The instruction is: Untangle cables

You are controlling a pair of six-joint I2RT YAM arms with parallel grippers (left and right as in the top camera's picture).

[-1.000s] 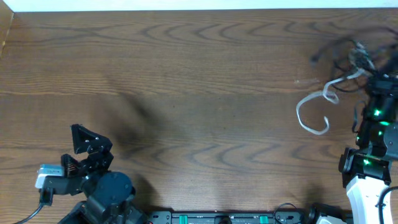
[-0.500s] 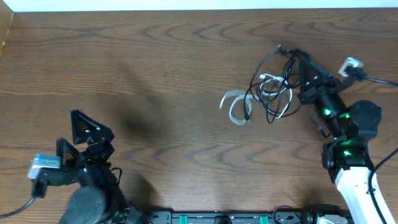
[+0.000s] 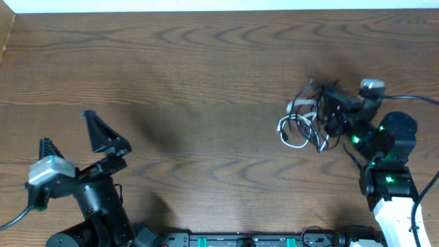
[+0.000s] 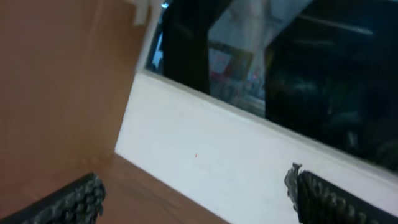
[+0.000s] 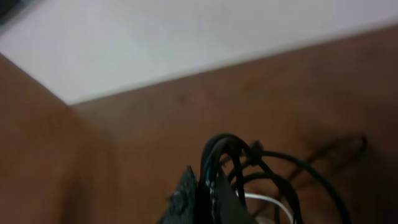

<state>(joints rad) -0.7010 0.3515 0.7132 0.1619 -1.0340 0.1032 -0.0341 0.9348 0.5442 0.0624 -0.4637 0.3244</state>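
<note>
The cables [image 3: 302,125] form a small knot of black and white cords right of the table's centre, white loops on the left and black loops on the right. My right gripper [image 3: 330,108] reaches in from the right and is shut on the black cords at the top of the bundle. In the right wrist view the black loops of the cables [image 5: 273,171] curl out from the shut right gripper [image 5: 206,190], with a white strand beneath. My left gripper [image 3: 66,129] stands open and empty at the lower left, far from the bundle. The left wrist view shows the left gripper's [image 4: 199,205] fingertips [image 4: 81,198] wide apart.
The wooden table [image 3: 206,75] runs to a white wall at the back [image 4: 205,143]. A raised wooden edge [image 3: 8,34] borders the far left corner. The right arm's own thick black cable [image 3: 411,99] trails off to the right.
The right gripper has carried the bundle from the far right edge in toward the middle, and the loops now hang bunched tighter. The left arm has turned and lifted its open gripper.
</note>
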